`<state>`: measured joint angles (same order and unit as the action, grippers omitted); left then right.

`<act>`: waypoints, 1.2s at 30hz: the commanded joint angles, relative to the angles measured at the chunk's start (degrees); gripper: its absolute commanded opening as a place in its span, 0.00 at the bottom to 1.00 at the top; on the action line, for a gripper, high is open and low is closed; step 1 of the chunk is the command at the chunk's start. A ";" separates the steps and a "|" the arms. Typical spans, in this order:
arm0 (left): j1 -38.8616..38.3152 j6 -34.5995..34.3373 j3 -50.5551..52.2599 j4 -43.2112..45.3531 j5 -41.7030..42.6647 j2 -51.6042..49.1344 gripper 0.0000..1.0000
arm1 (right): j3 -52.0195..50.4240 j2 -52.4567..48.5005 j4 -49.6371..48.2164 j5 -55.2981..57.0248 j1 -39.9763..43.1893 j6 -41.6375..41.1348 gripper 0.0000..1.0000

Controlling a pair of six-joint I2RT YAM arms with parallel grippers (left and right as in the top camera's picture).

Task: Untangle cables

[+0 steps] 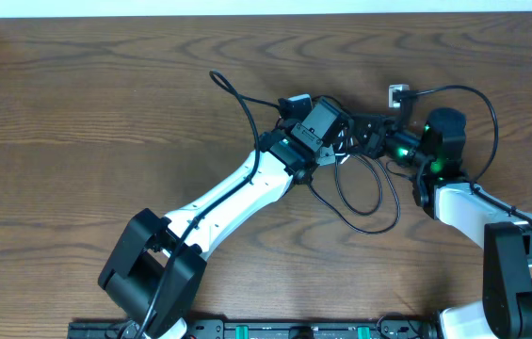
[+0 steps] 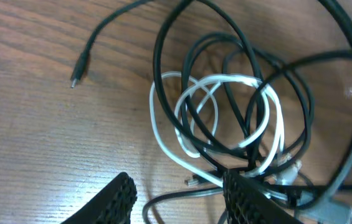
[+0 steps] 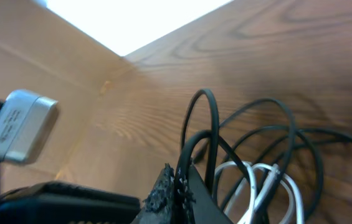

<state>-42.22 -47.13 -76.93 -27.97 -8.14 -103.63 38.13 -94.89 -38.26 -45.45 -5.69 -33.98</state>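
Wood table (image 1: 77, 113) — left gripper (image 2: 177, 185) at cables (image 2: 222, 79)

Thin black cord (image 2: 156, 59) and shorter white cord (image 2: 225, 79) lie looped together, apparently knotted.

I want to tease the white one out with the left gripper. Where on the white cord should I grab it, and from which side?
Grip the white cord on its lower-left outer arc. There it lies alone on bare wood, while elsewhere the black cord crosses it. I'd bring the left gripper, now open, down from that clear left side with its jaws across the strand.
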 commanded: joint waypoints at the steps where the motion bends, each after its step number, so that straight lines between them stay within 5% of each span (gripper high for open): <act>1: -0.02 -4.63 0.11 0.15 -3.96 -0.11 0.54 | 0.28 -0.15 -3.74 -7.32 0.24 -2.23 0.01; 8: -0.02 -6.86 0.11 0.68 -3.91 -0.11 0.68 | 0.28 -0.15 -7.37 -10.29 0.24 -5.01 0.01; 36: -6.10 -9.11 0.11 0.61 -3.45 -0.63 0.68 | 0.28 -0.15 -17.75 -10.84 0.52 -18.47 0.01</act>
<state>-47.48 -55.75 -76.93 -26.61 -11.44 -103.63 38.09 -95.09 -52.90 -56.58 -5.67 -47.97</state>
